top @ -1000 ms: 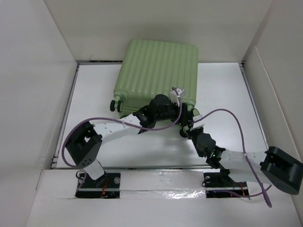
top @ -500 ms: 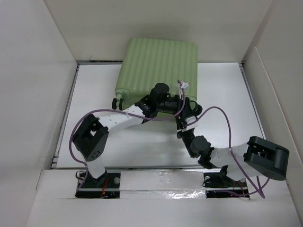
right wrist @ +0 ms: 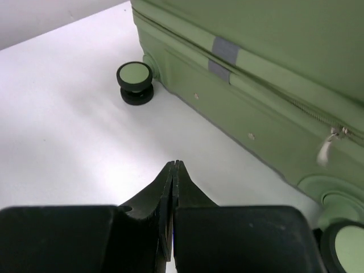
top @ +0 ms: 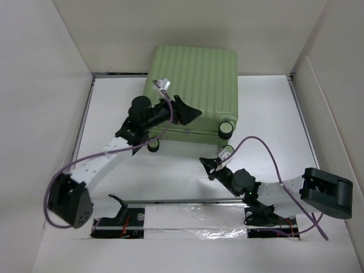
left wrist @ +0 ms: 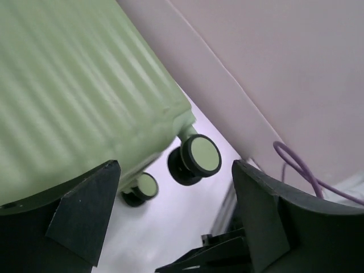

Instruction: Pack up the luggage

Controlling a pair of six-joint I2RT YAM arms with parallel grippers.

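luggage is lying closed, ribbed shell up, at the far middle of the tabletop. 3 wheels are showing along its near edge.

Left pincer is hovering over the near-middle part of the luggage, spread wide and pinching nothing. Its wrist view is showing ribbed shell and 2 wheels between the fingers.

Right pincer is sitting on the near side of the luggage, apart from it. It is low over the tabletop, fingers pressed together, empty.

Zipper pull is hanging on the luggage's near side wall. Zip is looking shut, though only part of it is in view.
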